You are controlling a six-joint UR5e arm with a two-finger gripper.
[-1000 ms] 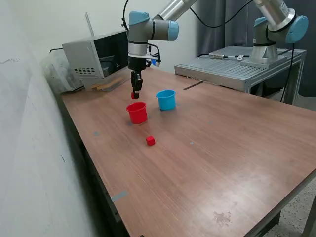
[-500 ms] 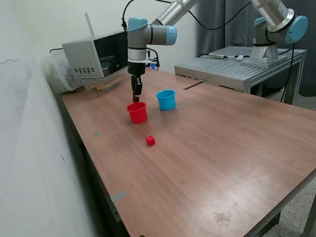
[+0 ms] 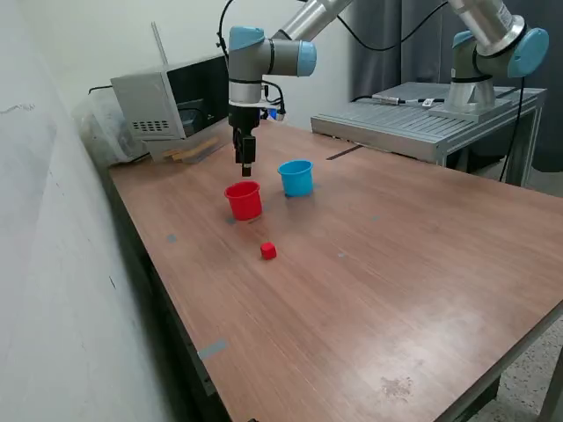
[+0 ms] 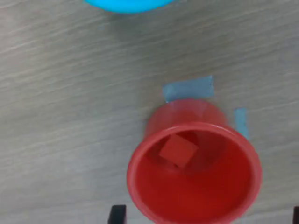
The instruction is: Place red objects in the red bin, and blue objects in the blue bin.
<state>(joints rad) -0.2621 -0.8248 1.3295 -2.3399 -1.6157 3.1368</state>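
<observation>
The red cup (image 3: 244,200) stands on the wooden table, with the light blue cup (image 3: 296,178) close on the exterior view's right. My gripper (image 3: 247,169) hangs just above the red cup, open and empty. In the wrist view one red cube (image 4: 177,150) lies inside the red cup (image 4: 187,114), and my gripper (image 4: 206,215) has its fingertips wide apart. The edge of the blue cup (image 4: 126,4) also shows there. A second red cube (image 3: 268,251) lies on the table nearer the camera than the red cup. No dark blue cubes are in view.
A grey box device (image 3: 167,105) and wooden pieces (image 3: 195,151) sit at the table's back. A second arm stands on a metal platform (image 3: 422,119) on the exterior view's right. Blue tape marks (image 4: 188,88) lie by the red cup.
The red cube that was held in my gripper is now inside the red cup. My gripper has opened and risen slightly above the cup.
</observation>
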